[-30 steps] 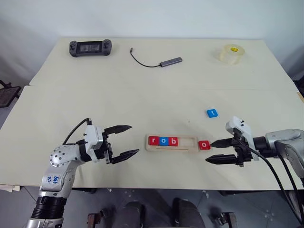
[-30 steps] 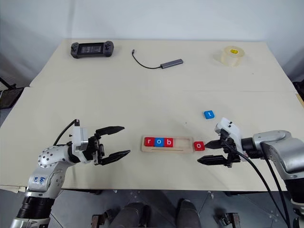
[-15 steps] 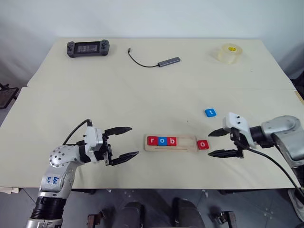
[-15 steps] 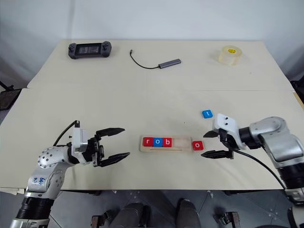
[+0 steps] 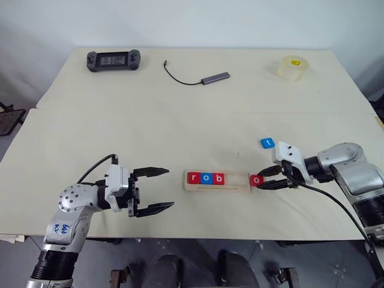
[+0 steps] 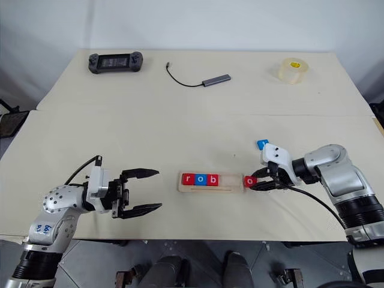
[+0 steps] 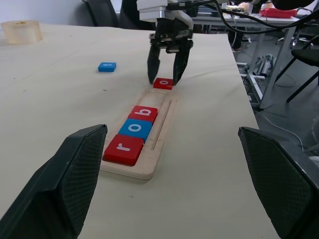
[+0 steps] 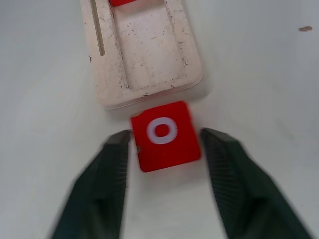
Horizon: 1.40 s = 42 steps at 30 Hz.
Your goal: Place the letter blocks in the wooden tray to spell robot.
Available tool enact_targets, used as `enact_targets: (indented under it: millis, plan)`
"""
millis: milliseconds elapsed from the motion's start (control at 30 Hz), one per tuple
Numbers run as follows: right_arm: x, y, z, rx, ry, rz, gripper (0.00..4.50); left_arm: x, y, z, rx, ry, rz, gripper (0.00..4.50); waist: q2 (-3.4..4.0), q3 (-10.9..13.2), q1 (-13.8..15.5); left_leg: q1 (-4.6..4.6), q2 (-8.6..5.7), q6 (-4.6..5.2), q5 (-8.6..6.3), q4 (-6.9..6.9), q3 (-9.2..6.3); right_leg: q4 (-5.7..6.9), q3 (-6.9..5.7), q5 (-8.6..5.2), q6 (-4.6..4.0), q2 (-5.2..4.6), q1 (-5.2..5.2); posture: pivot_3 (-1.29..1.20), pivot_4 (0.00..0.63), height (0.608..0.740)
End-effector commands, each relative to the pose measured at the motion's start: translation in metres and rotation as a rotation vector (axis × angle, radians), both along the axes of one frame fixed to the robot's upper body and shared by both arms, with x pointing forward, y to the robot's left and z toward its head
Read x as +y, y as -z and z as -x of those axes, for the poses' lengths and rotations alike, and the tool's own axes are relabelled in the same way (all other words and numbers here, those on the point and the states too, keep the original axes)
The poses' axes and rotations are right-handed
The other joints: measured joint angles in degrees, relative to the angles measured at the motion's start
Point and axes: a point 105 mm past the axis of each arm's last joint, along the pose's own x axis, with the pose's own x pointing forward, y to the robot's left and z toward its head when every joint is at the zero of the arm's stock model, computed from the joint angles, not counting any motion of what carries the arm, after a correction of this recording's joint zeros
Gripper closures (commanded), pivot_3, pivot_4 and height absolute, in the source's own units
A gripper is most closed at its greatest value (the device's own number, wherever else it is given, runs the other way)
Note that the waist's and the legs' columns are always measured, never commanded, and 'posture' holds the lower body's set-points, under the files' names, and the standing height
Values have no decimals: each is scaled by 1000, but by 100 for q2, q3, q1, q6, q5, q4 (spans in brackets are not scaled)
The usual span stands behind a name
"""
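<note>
Straddling the red o tile (image 8: 163, 135) at the wooden tray's (image 5: 217, 187) 3 o'clock end, the right gripper (image 5: 264, 177) is narrowed for pickup, pads apparently not yet touching; the left gripper (image 5: 157, 190) is held wide, idle.

Even, bright, diffuse light covers the pale cream counter (image 5: 180, 114) in both head views, with no glare and only faint short shadows under the objects. The far wall reads a cool grey-white. In the right wrist view the two black fingers (image 8: 99, 184) are soft and smeared at the lower frame, while the red square tile with a white o (image 8: 164, 134) stays fairly sharp. In the left wrist view the near black fingers (image 7: 65, 184) are fairly sharp.
</note>
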Motion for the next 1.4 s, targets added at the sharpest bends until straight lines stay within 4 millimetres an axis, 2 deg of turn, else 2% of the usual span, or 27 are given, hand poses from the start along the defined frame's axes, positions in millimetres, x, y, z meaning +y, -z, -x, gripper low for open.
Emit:
enact_targets:
  millis: [33,200,333,533,700,933,1033,1233,1400]
  plan:
    - [-6,-19,1,-63,1,12,2641,2,-8,0,-42,-15,19,0,0,0,0,0,0,0,0,0,0,0,0,0,0,0,0,0,150,740]
    - [-5,-39,8,-98,-46,36,2641,2,-8,-3,-49,-27,22,0,2,1,1,-2,0,0,0,0,1,-1,0,0,0,0,-2,0,150,740]
    - [20,-54,14,-108,-105,-14,2641,2,-8,-4,-50,-31,24,0,1,1,-4,-2,1,-1,0,-1,0,-5,0,0,0,0,-2,0,150,740]
    - [57,-39,12,-109,-139,-28,2641,-1,-8,-5,-50,-36,31,0,1,1,-20,-2,6,-4,-2,-2,0,-1,1,0,-1,2,-5,0,150,740]
    - [65,-26,2,-136,-113,4,2641,0,-7,-3,-47,-49,32,0,1,1,12,-7,-4,-2,-1,-2,-2,7,0,0,0,-2,-6,0,150,740]
    - [77,-25,0,-146,-121,-22,2641,1,-6,0,-28,-56,36,0,1,1,-10,-7,-2,-2,-1,-4,-2,7,-1,0,0,2,-8,0,150,740]
    - [78,-25,0,-142,-123,-25,1986,0,-7,-1,-32,-60,39,0,1,1,-10,-7,-2,-2,-1,-4,-1,8,0,0,0,2,-8,0,150,740]
    - [71,-35,5,-140,-127,-41,9,0,-7,-1,-34,-65,39,0,2,1,-1,-7,-3,-2,-1,-4,-2,8,0,0,0,2,-8,0,150,740]
    - [61,-40,0,-171,-90,-44,9,-1,-7,-2,-34,-65,40,0,1,1,-6,-7,-3,-2,-1,-5,-1,7,0,0,0,2,-8,0,150,740]
